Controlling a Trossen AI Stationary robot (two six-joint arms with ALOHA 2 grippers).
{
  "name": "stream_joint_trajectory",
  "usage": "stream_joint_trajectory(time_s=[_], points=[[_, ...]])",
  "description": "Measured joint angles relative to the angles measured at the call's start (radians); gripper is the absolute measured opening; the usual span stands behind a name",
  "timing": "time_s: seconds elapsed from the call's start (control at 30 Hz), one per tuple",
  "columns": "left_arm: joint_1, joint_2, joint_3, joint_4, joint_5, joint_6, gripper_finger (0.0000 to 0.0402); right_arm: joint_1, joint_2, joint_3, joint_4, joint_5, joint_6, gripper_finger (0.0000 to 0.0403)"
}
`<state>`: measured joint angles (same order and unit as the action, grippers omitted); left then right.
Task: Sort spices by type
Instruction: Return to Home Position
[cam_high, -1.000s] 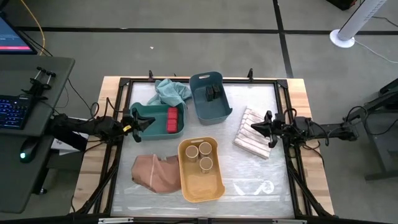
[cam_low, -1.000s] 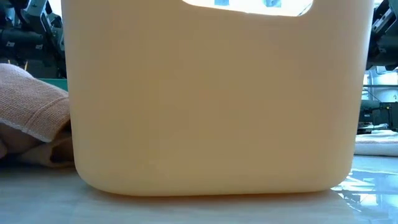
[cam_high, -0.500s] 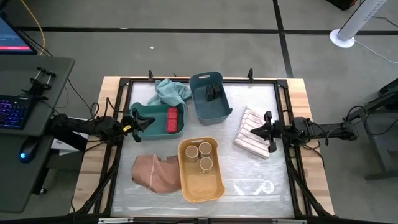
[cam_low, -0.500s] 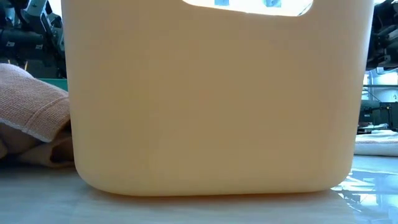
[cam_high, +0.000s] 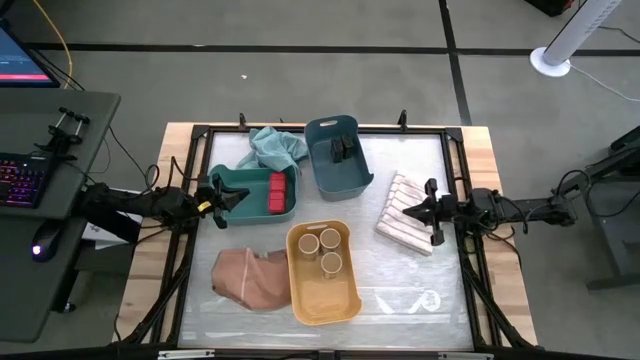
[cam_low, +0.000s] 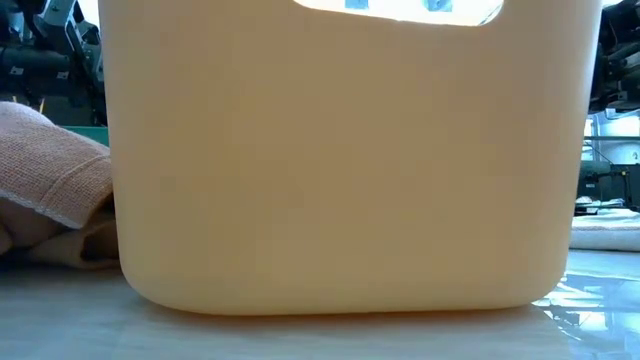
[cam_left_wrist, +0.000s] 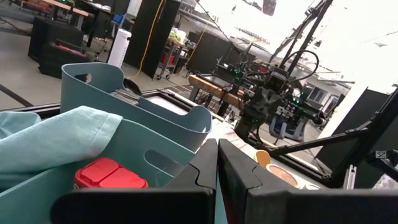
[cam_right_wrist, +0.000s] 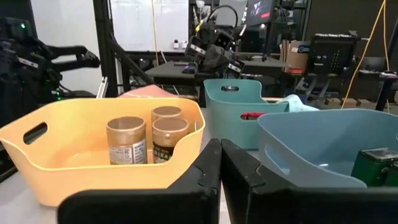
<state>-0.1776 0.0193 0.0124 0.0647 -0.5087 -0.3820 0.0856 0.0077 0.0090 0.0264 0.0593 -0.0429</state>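
Observation:
Two red boxy spices (cam_high: 278, 192) (cam_left_wrist: 109, 175) lie in the green bin (cam_high: 240, 180). Dark grey boxy ones (cam_high: 343, 149) (cam_right_wrist: 376, 163) sit in the blue bin (cam_high: 350, 182). Three tan round jars (cam_high: 324, 248) (cam_right_wrist: 149, 138) stand at the far end of the yellow bin (cam_high: 325, 295). My left gripper (cam_high: 232, 197) (cam_left_wrist: 217, 163) is shut and sits at the green bin's left rim. My right gripper (cam_high: 398, 211) (cam_right_wrist: 221, 158) is shut and well above the striped cloth (cam_high: 400, 232), pointing at the bins. I cannot tell whether either gripper touches anything.
A teal cloth (cam_high: 275, 148) lies bunched between the green and blue bins at the far side. A pink-brown cloth (cam_high: 250, 275) lies left of the yellow bin. The yellow bin's near wall (cam_low: 340, 160) fills the low view. Bare table shows near the right front corner (cam_high: 410, 300).
My right gripper has turned a little about its wrist over the striped cloth and shifted slightly toward the table's near side; for the last half second it has kept still. The spices and bins have not moved.

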Motion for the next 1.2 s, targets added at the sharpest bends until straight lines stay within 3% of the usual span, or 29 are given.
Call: stream_joint_trajectory(time_s=[0.9, 1.03, 1.13, 1.2], points=[[0.000, 0.000, 0.000, 0.000, 0.000, 0.004, 0.0001, 0.000, 0.007, 0.000, -0.001, 0.000, 0.000, 0.0000], [0.000, 0.000, 0.000, 0.000, 0.000, 0.091, 0.0001, 0.000, 0.007, 0.000, -0.001, 0.000, 0.000, 0.0000], [0.000, 0.000, 0.000, 0.000, 0.002, 0.256, 0.0001, 0.000, 0.007, 0.000, -0.001, 0.000, 0.000, 0.0000], [0.001, 0.000, 0.000, -0.003, 0.055, 0.381, 0.0001, 0.000, 0.007, 0.000, -0.001, 0.000, 0.000, 0.0000]])
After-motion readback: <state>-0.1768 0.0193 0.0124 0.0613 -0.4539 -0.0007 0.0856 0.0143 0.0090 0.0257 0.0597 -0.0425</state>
